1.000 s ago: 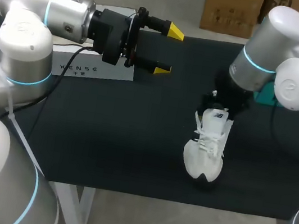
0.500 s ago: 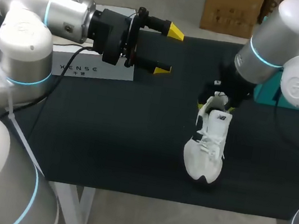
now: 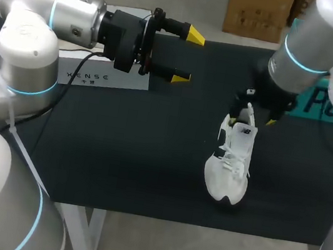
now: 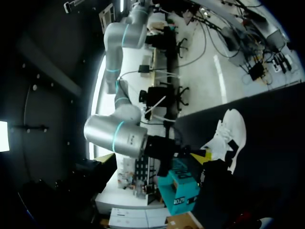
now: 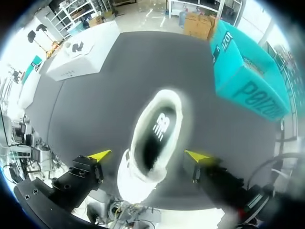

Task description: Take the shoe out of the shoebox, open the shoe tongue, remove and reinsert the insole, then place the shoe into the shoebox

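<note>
Your shoe (image 3: 231, 167) stands on the table (image 3: 119, 143), out of the teal shoebox (image 5: 248, 81). Your right gripper (image 5: 148, 156) hangs over its heel, jaws spread, seemingly touching nothing. The shoe looks light and soft: pinch the floppy tongue or the firmer heel collar. Your left gripper (image 3: 188, 57) hovers well apart, jaws spread

left arm (image 3: 24, 45) reaching in level, left gripper (image 3: 187, 56) turned sideways, its fingers (image 3: 195, 36) spread wide, one above the other, right arm (image 3: 311, 53) hunched over, right gripper (image 5: 148, 156) aimed straight down, fingers (image 5: 99, 155) parted pretty wide too
</note>
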Controlling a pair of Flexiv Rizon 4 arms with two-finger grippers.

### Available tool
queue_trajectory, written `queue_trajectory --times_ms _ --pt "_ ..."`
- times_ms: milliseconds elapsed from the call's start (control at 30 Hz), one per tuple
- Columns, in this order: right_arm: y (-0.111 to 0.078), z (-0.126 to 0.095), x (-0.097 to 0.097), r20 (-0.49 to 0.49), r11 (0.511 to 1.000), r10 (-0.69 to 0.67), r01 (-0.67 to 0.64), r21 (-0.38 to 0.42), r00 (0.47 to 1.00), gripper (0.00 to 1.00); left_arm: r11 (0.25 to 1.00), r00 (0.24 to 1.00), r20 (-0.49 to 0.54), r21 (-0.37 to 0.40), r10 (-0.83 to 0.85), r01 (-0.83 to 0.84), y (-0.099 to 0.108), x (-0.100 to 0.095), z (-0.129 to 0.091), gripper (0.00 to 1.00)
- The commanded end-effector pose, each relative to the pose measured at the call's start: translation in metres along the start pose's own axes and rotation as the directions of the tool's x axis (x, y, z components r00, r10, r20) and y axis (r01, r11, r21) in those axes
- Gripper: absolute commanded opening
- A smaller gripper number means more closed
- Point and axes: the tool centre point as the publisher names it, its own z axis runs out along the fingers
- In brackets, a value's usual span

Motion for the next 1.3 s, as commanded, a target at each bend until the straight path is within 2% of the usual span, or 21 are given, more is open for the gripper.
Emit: queue_trajectory --times_ms 33,100,133,167,200,567,767,967,1167,1300 --pt "-0.029 -0.023 -0.006 0.001 1.000 0.022 -0.022 -0.008 1.000 1.00 1.000 1.000 -0.004 0.001 0.000 0.000 0.000 -0.001 0.000 1.00" --pt "-0.033 -0.019 -0.007 -0.007 0.999 0.032 -0.032 0.005 0.999 1.00 1.000 1.000 -0.004 0.001 0.000 0.000 0.000 -0.001 0.000 1.00" --pt "-0.035 -0.017 -0.007 -0.014 0.999 0.040 -0.040 0.006 0.999 0.78 1.000 1.000 -0.004 0.001 0.000 0.000 0.000 -0.001 0.000 1.00" --pt "-0.037 -0.013 -0.007 -0.021 0.999 0.043 -0.043 0.013 0.999 0.18 1.000 1.000 -0.004 0.001 0.000 0.000 0.000 -0.001 0.000 1.00" --pt "-0.039 -0.010 -0.006 -0.028 0.999 0.045 -0.044 0.021 0.999 0.00 1.000 1.000 -0.004 0.001 0.000 0.000 0.000 -0.001 0.000 1.00" --pt "-0.039 0.021 -0.002 -0.062 0.997 0.063 -0.059 0.054 0.996 0.00 1.000 1.000 -0.004 0.001 0.000 0.000 0.000 -0.001 0.000 1.00" --pt "-0.027 0.041 0.001 -0.088 0.997 0.056 -0.052 0.048 0.995 0.00 1.000 1.000 -0.004 0.001 0.000 0.000 0.000 -0.001 0.000 1.00" --pt "-0.020 0.068 -0.007 -0.108 0.996 0.086 -0.081 0.046 0.990 0.00 1.000 1.000 -0.004 0.001 0.000 0.000 0.000 -0.001 0.000 1.00" --pt "-0.019 0.072 -0.008 -0.145 0.995 0.100 -0.097 0.025 0.984 0.00 1.000 1.000 -0.004 0.001 0.000 0.000 0.000 -0.001 0.000 1.00" --pt "-0.017 0.062 -0.007 -0.138 0.997 0.071 -0.070 0.012 0.988 0.00 1.000 1.000 -0.004 0.001 0.000 0.000 0.000 -0.001 0.000 1.00"
